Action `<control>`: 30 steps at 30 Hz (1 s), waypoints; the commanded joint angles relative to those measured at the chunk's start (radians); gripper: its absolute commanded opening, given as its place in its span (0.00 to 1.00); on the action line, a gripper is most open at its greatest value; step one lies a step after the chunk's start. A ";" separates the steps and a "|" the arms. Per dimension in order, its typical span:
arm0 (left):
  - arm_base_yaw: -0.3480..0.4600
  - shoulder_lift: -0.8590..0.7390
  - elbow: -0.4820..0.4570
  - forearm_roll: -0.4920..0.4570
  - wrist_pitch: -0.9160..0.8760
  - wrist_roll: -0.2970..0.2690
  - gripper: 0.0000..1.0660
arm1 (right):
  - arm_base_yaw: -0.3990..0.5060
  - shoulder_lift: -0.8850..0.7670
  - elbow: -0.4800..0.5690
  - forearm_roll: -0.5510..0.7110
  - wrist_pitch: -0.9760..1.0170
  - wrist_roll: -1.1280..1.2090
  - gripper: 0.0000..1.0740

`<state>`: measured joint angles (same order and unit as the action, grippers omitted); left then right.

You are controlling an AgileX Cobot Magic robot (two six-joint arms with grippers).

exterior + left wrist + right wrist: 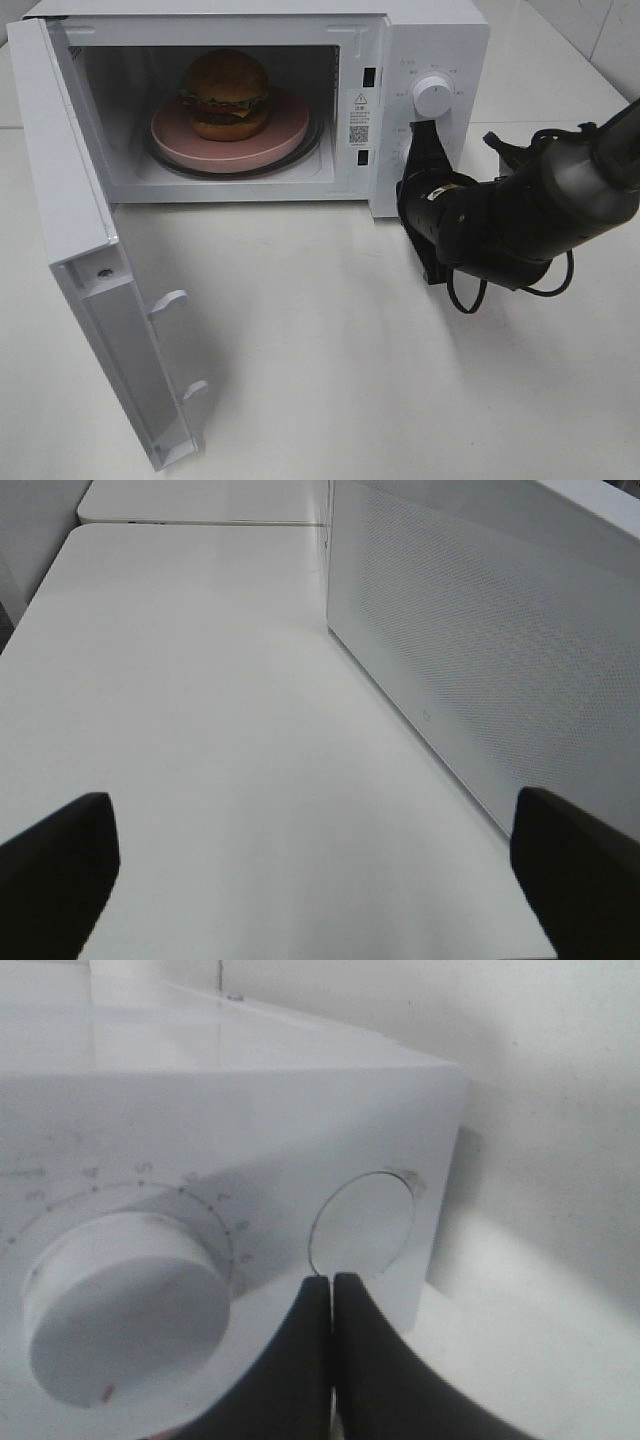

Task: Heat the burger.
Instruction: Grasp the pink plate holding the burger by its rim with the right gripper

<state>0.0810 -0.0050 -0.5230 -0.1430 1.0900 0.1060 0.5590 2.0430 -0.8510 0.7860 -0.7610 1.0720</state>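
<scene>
Burger (pixel 225 92) sat centred on a pink plate (pixel 275 140) inside the microwave (pixel 440 40), at 11 o'clock in the high view. Door (pixel 90 300) hung open toward 7 o'clock, not yet shut.

Right fingers (pixel 310 1350) were clenched together, empty, with tips at the control panel just under a round button (pixel 362 1225), beside the knob (pixel 125 1310). Contact could not be confirmed.

Left fingers (pixel 60 865) were spread wide, holding nothing, over bare desk (pixel 350 350).

Handling, judged: the burger is probably light, soft and layered. A squeeze would crush the bun or shear the stack, and the glossy top is likely slippery. Better moved by the stiff plate rim at 5 o'clock, nearest the opening.
</scene>
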 commanded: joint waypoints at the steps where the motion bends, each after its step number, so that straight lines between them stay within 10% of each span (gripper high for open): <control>1: 0.001 -0.017 0.001 -0.002 -0.014 -0.003 0.94 | 0.003 -0.053 0.040 -0.023 0.097 -0.105 0.00; 30: 0.001 -0.017 0.001 -0.002 -0.014 -0.003 0.94 | 0.002 -0.403 0.057 -0.337 0.995 -1.353 0.00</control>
<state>0.0810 -0.0050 -0.5230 -0.1430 1.0900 0.1060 0.5620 1.6590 -0.7770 0.5030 0.1160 -0.1840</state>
